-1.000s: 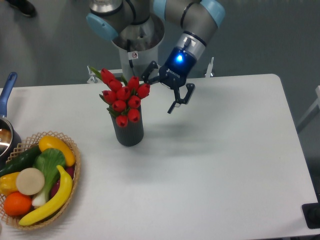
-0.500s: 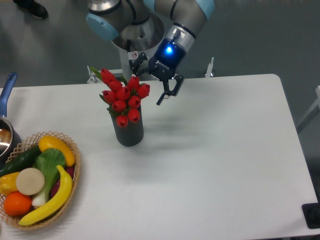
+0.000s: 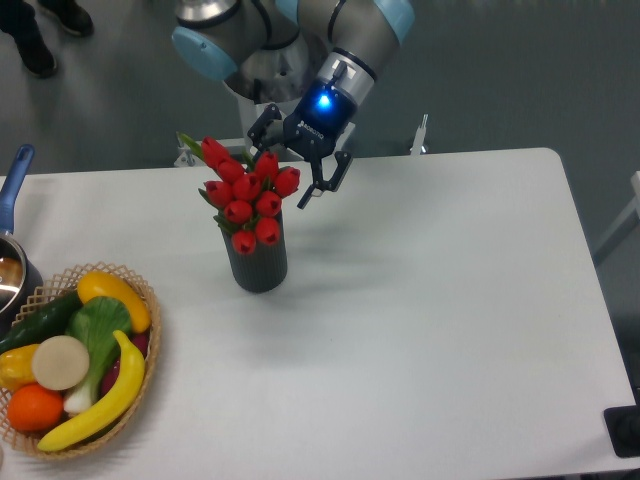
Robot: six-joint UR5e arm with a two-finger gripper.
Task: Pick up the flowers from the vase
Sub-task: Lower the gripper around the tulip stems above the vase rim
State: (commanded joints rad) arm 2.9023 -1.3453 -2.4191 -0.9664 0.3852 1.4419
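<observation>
The flowers (image 3: 246, 197), a tight bunch of glossy red tulip buds with green leaves, stand in the vase (image 3: 258, 264), a dark ribbed cylinder at the left-middle of the white table. My gripper (image 3: 285, 165) is open and hangs just behind and to the right of the bunch. One finger is behind the top buds at the left, the other (image 3: 325, 180) is to the right of the bunch. It holds nothing.
A wicker basket (image 3: 140, 290) of produce with bananas, an orange and greens sits at the front left. A pot with a blue handle (image 3: 17, 172) is at the left edge. The silver robot pedestal (image 3: 270, 95) stands behind the table.
The gripper has moved left, from beside the vase to just behind and to the right of the tulip bunch. It stays open. The flowers and vase have not moved.
</observation>
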